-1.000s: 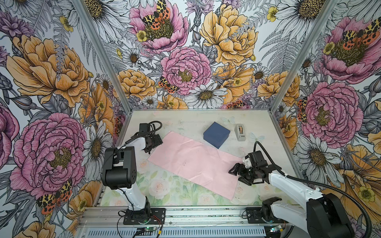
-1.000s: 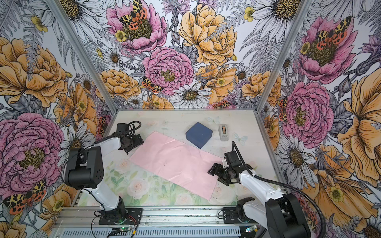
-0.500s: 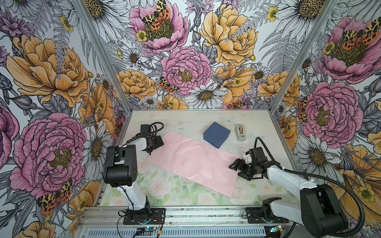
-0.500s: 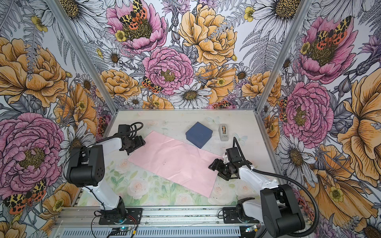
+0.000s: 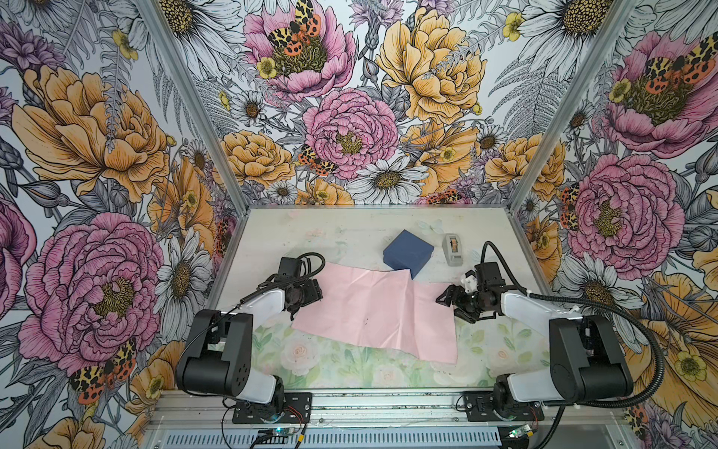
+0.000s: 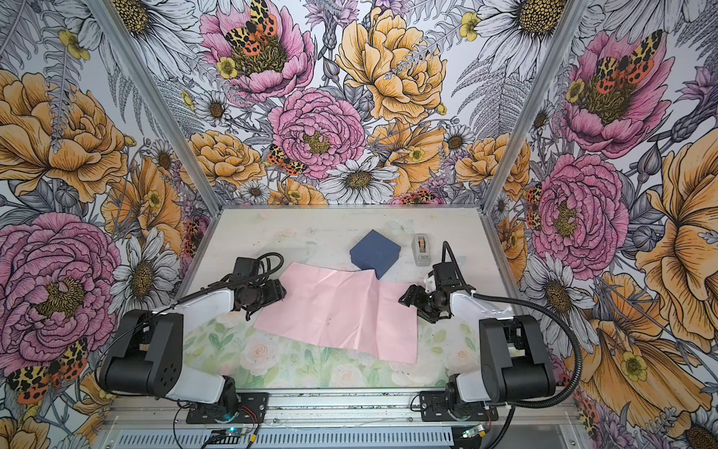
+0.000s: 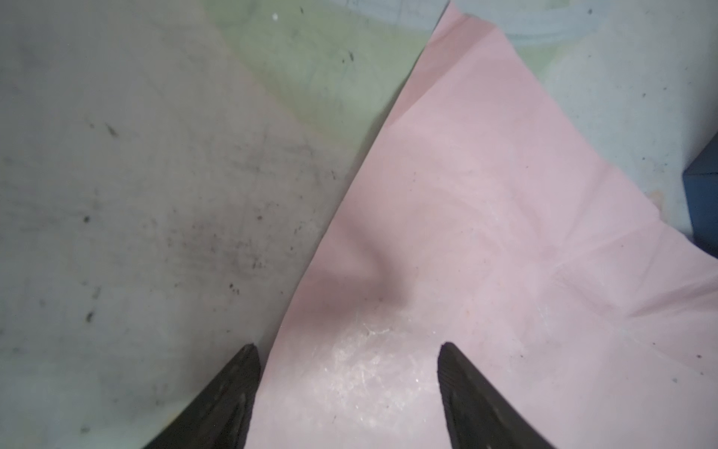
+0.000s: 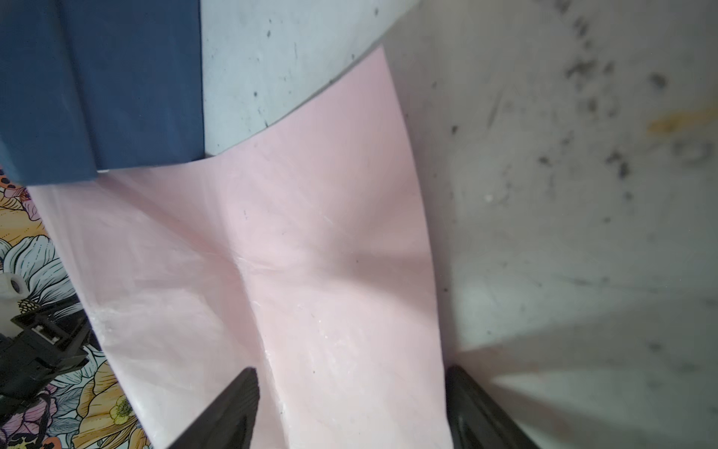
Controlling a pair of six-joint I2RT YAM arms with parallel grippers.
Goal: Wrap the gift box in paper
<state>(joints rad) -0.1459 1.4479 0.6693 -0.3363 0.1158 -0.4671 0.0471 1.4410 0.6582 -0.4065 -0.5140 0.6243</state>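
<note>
- Left gripper (image 7: pixel 347 350): jaws spread wide, straddling the paper's (image 7: pixel 485 217) edge and clamping nothing; finger bases cut off by the frame.
- Right gripper (image 8: pixel 349 373): likewise agape, straddling the sheet's opposite end.
- Gift box (image 5: pixel 408 253): at the paper's far edge; whether it rests on the sheet is unclear.
- Tape dispenser (image 5: pixel 452 248): just beside the box, its details too small to make out.

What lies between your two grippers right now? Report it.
Only the paper, pink face up, lies between the left gripper and the right gripper, seen in both top views. The gift box sits beyond that stretch.
</note>
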